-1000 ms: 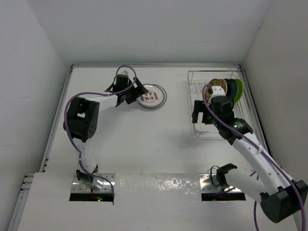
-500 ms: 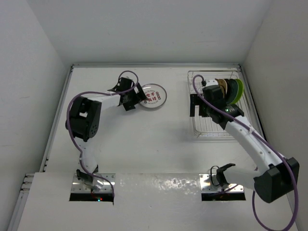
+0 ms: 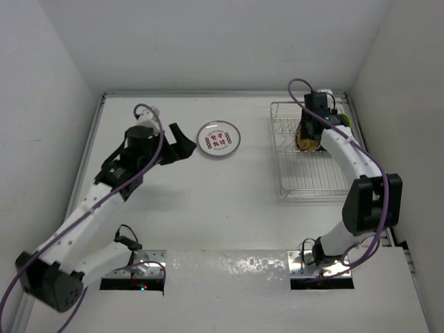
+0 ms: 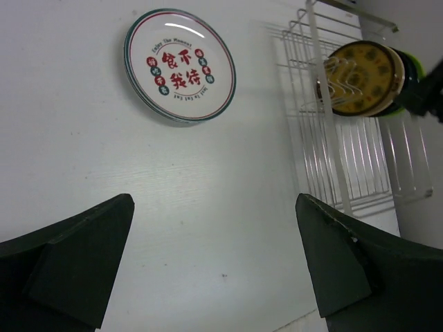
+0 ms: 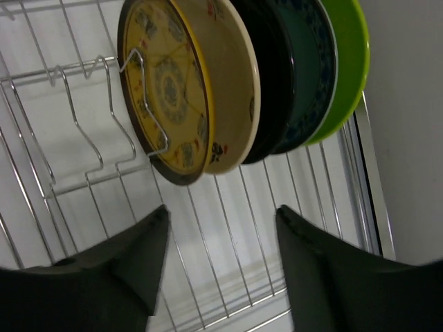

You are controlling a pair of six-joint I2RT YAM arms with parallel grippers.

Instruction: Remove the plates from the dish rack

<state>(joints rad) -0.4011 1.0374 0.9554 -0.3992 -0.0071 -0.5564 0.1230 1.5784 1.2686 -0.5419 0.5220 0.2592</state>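
Observation:
A white plate with red characters point(image 3: 218, 139) lies flat on the table left of the dish rack point(image 3: 312, 173); it also shows in the left wrist view point(image 4: 180, 64). My left gripper point(image 3: 179, 142) is open and empty, just left of that plate. Several plates stand on edge at the rack's back: amber-brown patterned point(image 5: 166, 90), tan point(image 5: 232, 83), black point(image 5: 277, 69) and lime green point(image 5: 346, 76). My right gripper point(image 5: 221, 256) is open and empty over the rack wires, just below these plates. In the top view it point(image 3: 313, 118) hangs above the amber plate point(image 3: 307, 137).
White walls close in the table on three sides; the rack's right edge point(image 5: 367, 173) runs near the right wall. The rack's front prongs point(image 5: 90, 138) hold nothing. The left wrist view shows the rack point(image 4: 346, 152) with the amber plate point(image 4: 360, 77).
My left gripper has drawn back leftward from the white plate, which stays on the table. My right arm has swung from the rack's left front to its back, over the standing plates.

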